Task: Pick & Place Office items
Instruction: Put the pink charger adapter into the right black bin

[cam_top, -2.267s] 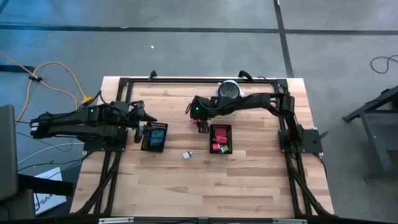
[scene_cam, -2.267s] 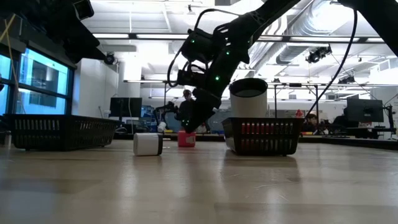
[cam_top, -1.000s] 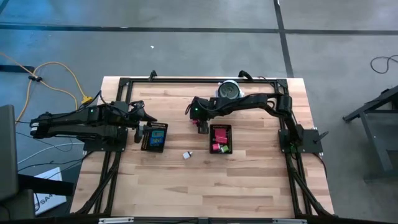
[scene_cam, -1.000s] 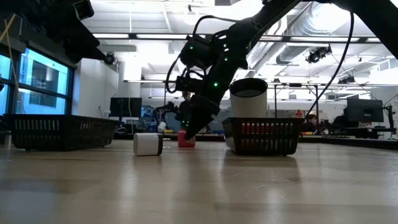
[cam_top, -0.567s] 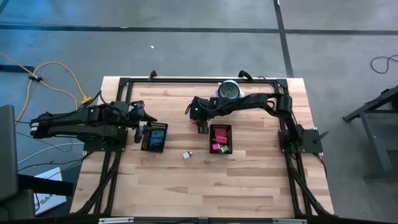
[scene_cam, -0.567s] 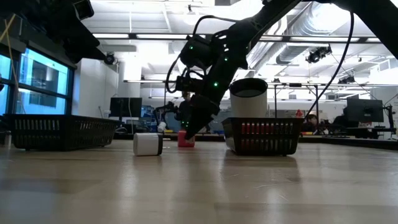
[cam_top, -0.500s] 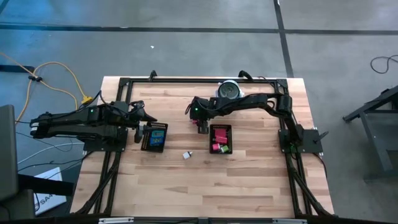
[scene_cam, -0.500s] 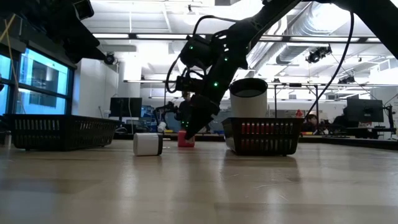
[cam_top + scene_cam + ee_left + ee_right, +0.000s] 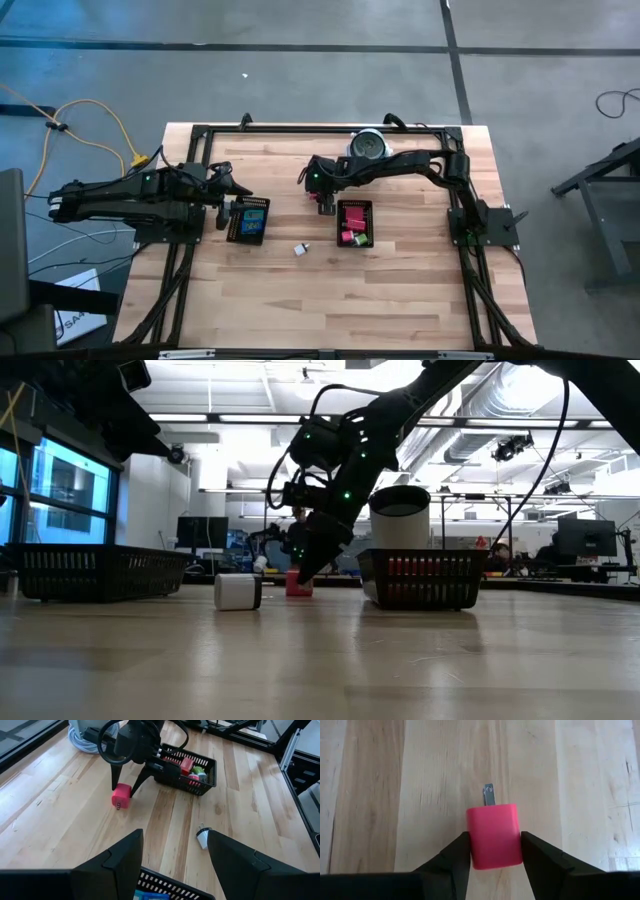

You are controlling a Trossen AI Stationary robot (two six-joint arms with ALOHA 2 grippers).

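You are looking at a pink block point(image 9: 494, 836), metal prongs showing, lying on the counter point(image 9: 400, 290) just beside the right mesh tray point(image 9: 355, 224). The right gripper point(image 9: 492, 851) is straddling it, jaws closed on either flank, gripping it. That tray is already holding several pink and green pieces; the left tray point(image 9: 248, 220) is holding blue ones. A white piece point(image 9: 299, 249) is lying loose between the trays. The left gripper point(image 9: 172, 852) is waiting over its tray, jaws apart. By my judgement you are most of the way through, with two pieces outstanding.
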